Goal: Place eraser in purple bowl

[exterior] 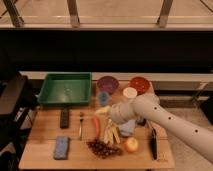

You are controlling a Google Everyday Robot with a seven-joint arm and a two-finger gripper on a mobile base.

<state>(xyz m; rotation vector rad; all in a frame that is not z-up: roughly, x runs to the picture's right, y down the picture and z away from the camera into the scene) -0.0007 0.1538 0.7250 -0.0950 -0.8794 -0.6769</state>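
Hand (103, 110): pale two-finger end of the robot's arm, released, with nothing between its fingers; it hangs over the middle of the wooden worktop (45, 134).
Arm: thick white arm (165, 122) reaches in from the picture's lower right and passes over a blue-grey cloth (127, 128).
Just in front of the hand: orange-red carrot (96, 125) and a cluster of pale yellow oblong pieces (111, 133) lie on the worktop, nearer the camera.
Just behind the hand: small blue cup (103, 98) stands upright.
Eraser: small black oblong matte eraser (64, 117) lies flat on the worktop towards the picture's left of the hand, apart from it, just in front of the green rectangular plastic tray (66, 89) and beside the metal fork (80, 125).
Bowl: deep purple round bowl (107, 83) stands at the back of the worktop, beyond the blue cup, between the green tray and the red-orange round bowl (140, 84).
Front row: blue-grey sponge pad (62, 147), bunch of dark grapes (103, 148) and a yellow-red round fruit (131, 145).
Right edge: black-handled tool (154, 145) lies lengthwise under the arm.
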